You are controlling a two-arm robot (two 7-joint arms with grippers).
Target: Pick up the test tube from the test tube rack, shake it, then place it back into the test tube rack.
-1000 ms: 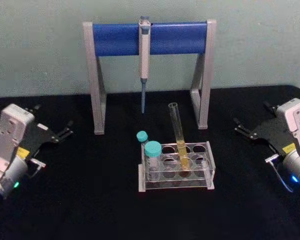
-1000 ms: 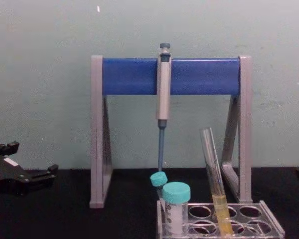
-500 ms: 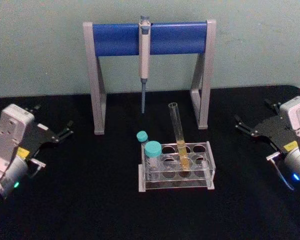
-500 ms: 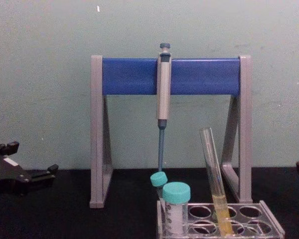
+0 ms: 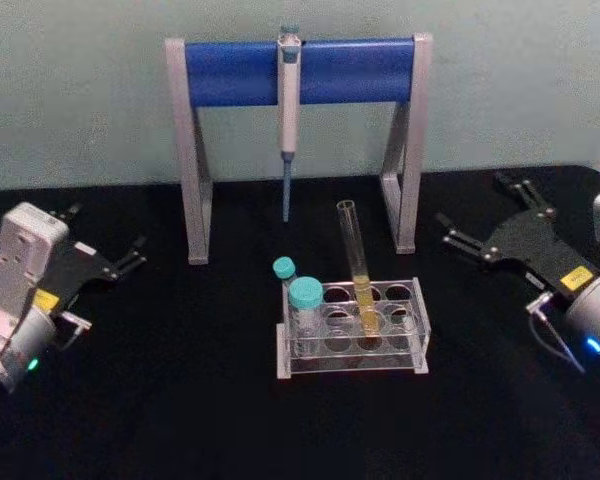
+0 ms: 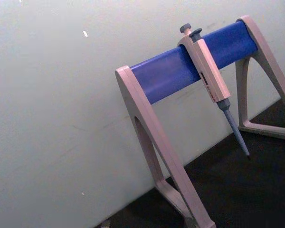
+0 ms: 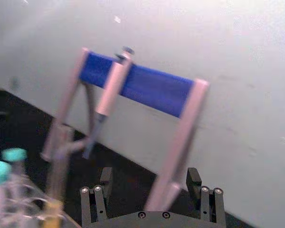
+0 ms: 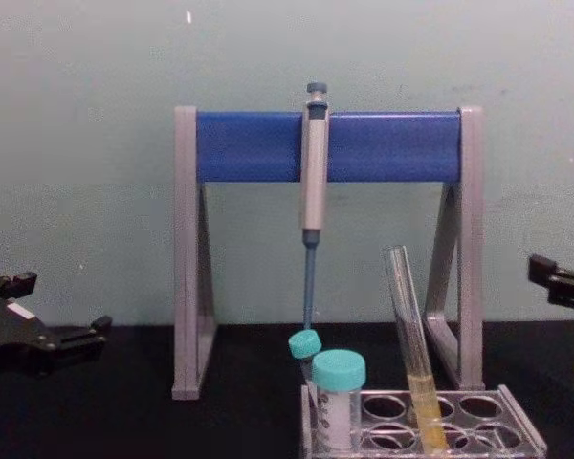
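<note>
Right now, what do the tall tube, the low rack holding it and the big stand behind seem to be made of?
Tube: probably glass, clear and smooth; the yellow liquid shows through it. Rack: likely clear hard plastic, glossy; its holes and far wall show through. Stand: matte grey legs and a blue bar, perhaps painted plastic or metal; I cannot tell which.

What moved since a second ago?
The right gripper, open, rose and swung in toward the test tube rack. It grabbed nothing. The left gripper stayed parked on the left, and the test tube stayed leaning in the rack.
</note>
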